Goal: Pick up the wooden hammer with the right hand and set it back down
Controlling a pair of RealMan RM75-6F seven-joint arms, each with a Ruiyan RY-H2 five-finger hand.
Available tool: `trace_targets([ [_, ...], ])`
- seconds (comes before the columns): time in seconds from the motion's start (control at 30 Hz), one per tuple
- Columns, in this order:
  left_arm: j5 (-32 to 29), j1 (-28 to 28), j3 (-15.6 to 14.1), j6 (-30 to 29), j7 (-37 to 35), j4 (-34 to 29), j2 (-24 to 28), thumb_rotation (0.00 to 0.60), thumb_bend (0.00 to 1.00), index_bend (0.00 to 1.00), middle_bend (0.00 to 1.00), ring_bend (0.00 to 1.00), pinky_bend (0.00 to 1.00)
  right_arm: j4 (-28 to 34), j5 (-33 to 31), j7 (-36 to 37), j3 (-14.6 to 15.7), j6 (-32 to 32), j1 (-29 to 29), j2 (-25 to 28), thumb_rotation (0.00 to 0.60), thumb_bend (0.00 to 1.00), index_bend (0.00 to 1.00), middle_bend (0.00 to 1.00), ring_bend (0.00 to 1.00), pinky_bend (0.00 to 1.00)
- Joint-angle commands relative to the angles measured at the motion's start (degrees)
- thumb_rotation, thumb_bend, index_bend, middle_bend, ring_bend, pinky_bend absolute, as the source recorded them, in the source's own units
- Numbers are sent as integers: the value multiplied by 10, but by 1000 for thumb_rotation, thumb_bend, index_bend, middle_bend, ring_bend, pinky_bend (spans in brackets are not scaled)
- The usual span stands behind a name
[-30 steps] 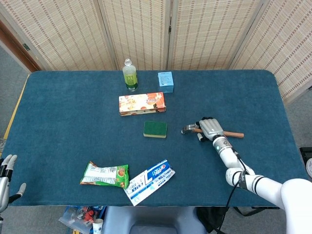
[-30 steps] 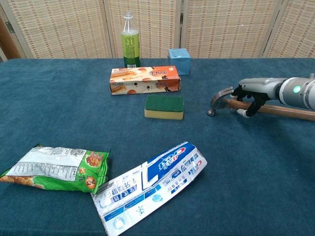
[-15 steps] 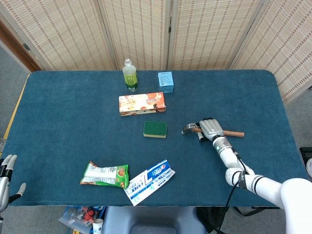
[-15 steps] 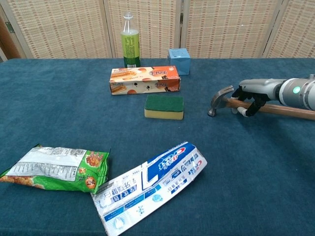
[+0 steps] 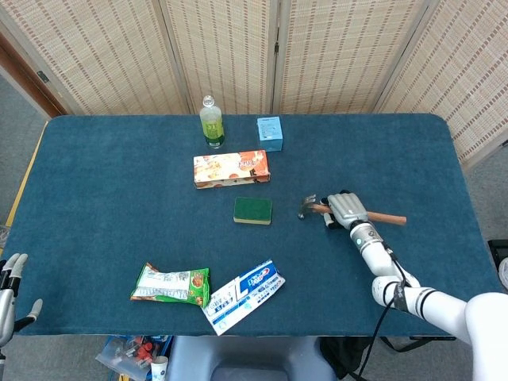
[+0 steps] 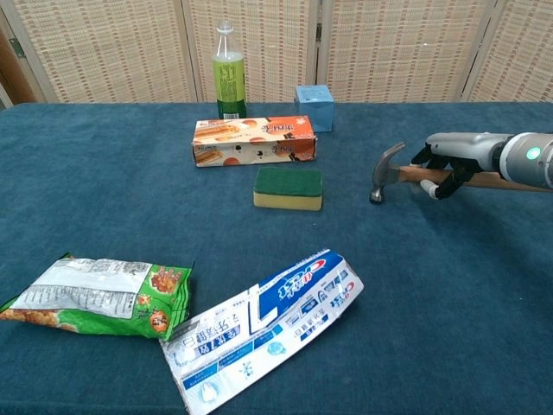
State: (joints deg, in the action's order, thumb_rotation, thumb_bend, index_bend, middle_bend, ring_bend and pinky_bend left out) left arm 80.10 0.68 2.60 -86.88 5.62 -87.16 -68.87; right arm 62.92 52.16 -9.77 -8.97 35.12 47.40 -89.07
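One wooden hammer (image 6: 406, 175) gripped in my right hand (image 6: 454, 156), head seemingly just off the table (image 6: 104, 173); left hand (image 5: 9, 287) spread.

**Silver hands, white arms**

The right hand (image 5: 344, 209) has a silver-grey metal back, black fingers with white tips, and a grey wrist showing a small green light. Its arm is glossy white in rounded segments, with a black cable alongside. The left hand (image 5: 9, 287) is pale grey with dark joints.
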Motion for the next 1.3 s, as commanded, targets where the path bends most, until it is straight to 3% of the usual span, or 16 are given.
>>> trace_targets([
  [0.03,0,1,0,-1,-1,0,0,600,295,14,38,54,0,8,13,11,0,7,-7,7,600,743,593,667,382,146],
  [0.23,1,2,-1,-1,1,-3,2,600,295,14,38,54,0,24,40,28,-1,25,-19,23,600,753,615,718,473,180],
  [0.63,3,1,-1,-2,12,-14,5,600,295,13,38,54,0,51,69,37,-3,55,-34,49,600,754,679,811,605,451],
  [1.1,2,1,-1,-1,17,-20,7,600,295,13,38,54,0,108,87,41,-13,71,-34,73,600,755,699,840,643,504],
  [1.3,3,4,-2,-4,14,-19,7,600,295,13,38,54,0,134,88,36,-24,67,-18,70,600,754,700,851,664,587],
])
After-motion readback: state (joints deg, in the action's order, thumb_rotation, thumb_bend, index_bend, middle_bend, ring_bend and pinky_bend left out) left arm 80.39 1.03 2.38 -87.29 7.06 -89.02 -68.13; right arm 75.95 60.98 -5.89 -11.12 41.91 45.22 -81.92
